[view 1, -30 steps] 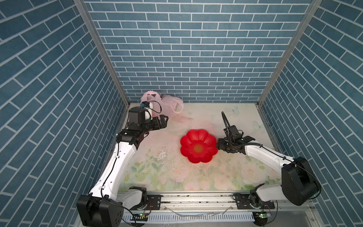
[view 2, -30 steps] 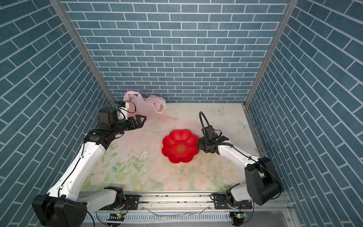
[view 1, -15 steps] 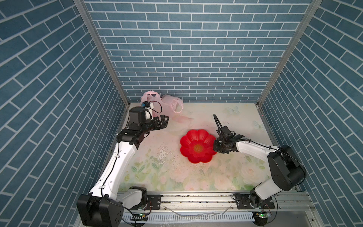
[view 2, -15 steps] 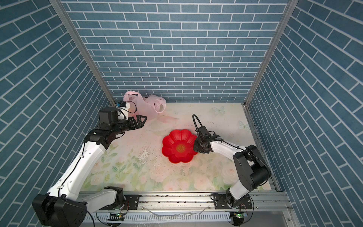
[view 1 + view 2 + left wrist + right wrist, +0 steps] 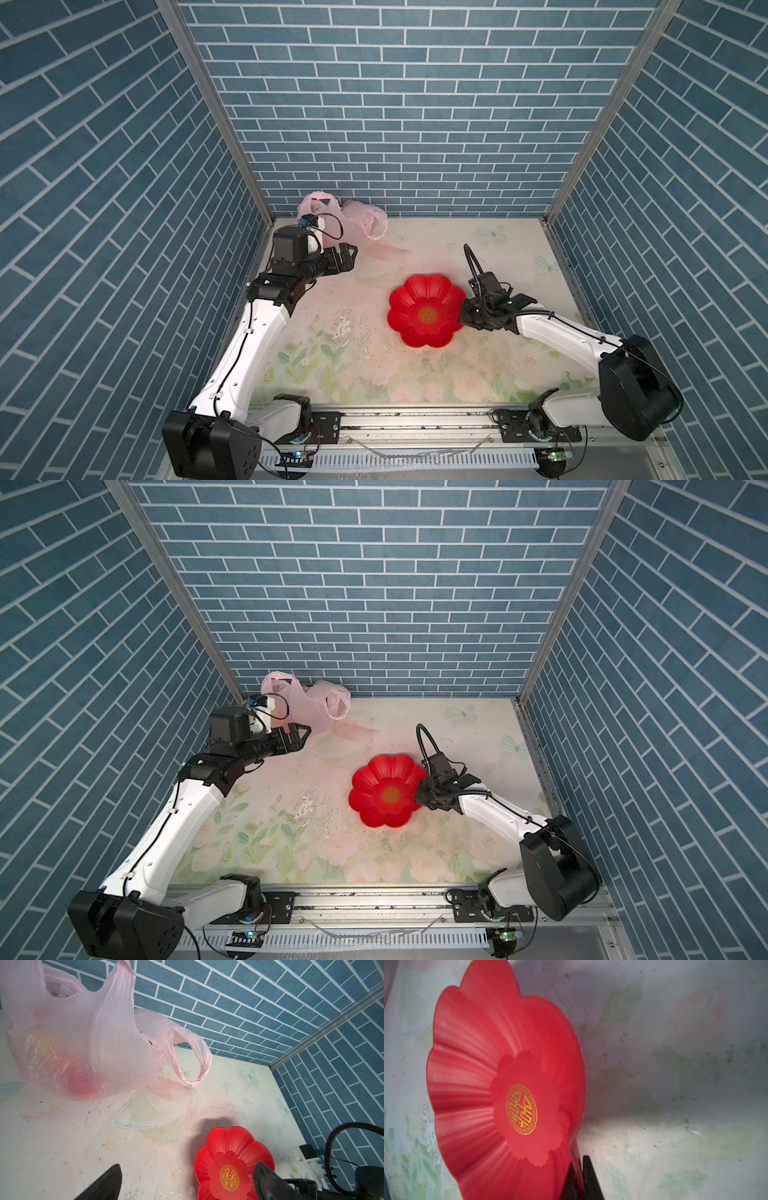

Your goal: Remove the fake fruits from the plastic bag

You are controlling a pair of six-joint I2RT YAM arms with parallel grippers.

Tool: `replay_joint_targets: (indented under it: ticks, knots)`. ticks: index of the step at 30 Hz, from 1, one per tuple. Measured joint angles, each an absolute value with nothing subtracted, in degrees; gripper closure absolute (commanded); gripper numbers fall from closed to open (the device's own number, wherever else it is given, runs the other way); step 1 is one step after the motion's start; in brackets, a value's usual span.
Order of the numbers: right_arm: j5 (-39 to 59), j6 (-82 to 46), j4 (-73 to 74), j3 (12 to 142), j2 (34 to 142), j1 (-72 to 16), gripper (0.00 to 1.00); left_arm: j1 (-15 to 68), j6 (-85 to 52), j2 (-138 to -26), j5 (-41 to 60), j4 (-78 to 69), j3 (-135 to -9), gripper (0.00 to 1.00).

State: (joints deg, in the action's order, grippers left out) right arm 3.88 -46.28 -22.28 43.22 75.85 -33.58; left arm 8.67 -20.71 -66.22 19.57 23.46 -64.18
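The plastic bag [image 5: 358, 217] [image 5: 318, 707] slumps in the back left corner, its loop handles up. In the left wrist view the plastic bag [image 5: 116, 1047] lets the fake fruits [image 5: 82, 1083] show only as red, orange and yellow blurs through the film. My left gripper [image 5: 347, 254] [image 5: 300, 732] [image 5: 188, 1180] hovers open just in front of the bag, holding nothing. My right gripper [image 5: 461, 312] [image 5: 417, 796] [image 5: 580, 1169] is shut on the right rim of the red flower-shaped bowl [image 5: 424, 328] [image 5: 384, 812] [image 5: 230, 1147] [image 5: 471, 1068], which is empty.
Blue brick walls close in at the back and both sides. A faint clear round outline [image 5: 155, 1111] lies on the floral mat [image 5: 353, 365] between bag and bowl; I cannot tell whether it is an object or a print. The arms' rail [image 5: 415, 419] runs along the front.
My right gripper has gone from open beside the bowl to shut on its right rim. The left arm and the bag have not moved.
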Motion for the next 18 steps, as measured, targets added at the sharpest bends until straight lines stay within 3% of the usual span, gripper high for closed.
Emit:
replay_joint_targets:
  ticks: [11, 15, 18]
  knots:
    - [1.5, -51.0, -30.2, 32.5, 58.2, -33.6, 0.99, 8.7, -21.1, -66.4, 19.6, 23.5, -64.2, 0.01]
    - [1.6, -52.2, -30.8, 30.9, 57.3, -33.6, 0.93, 8.7, -21.3, -67.7, 19.1, 23.7, -64.2, 0.01]
    - [1.6, -52.4, -30.5, 30.9, 58.1, -33.6, 0.82, 8.7, -21.5, -69.3, 17.8, 24.8, -64.5, 0.01]
